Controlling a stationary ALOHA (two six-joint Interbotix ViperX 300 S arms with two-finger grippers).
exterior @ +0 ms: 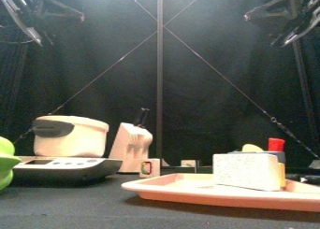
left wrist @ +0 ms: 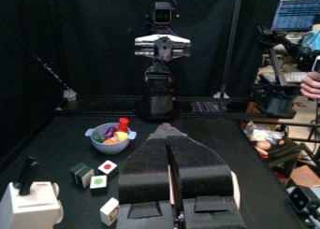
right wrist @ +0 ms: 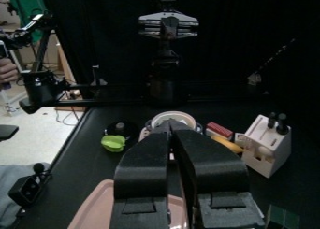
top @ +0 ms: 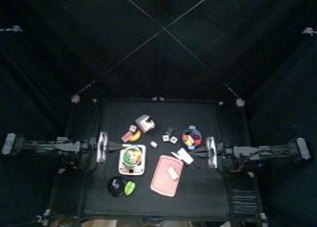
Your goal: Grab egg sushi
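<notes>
while both the left gripper and right gripper rest pinched together at the table's sides, best to single out the tiny egg sushi among the small pieces, then spread jaws before descending.

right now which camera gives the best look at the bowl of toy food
Left wrist view: the bowl sits unobstructed, contents clear. Top view shows it tiny; front view mostly hides it behind a white block; right wrist view misses it.
</notes>
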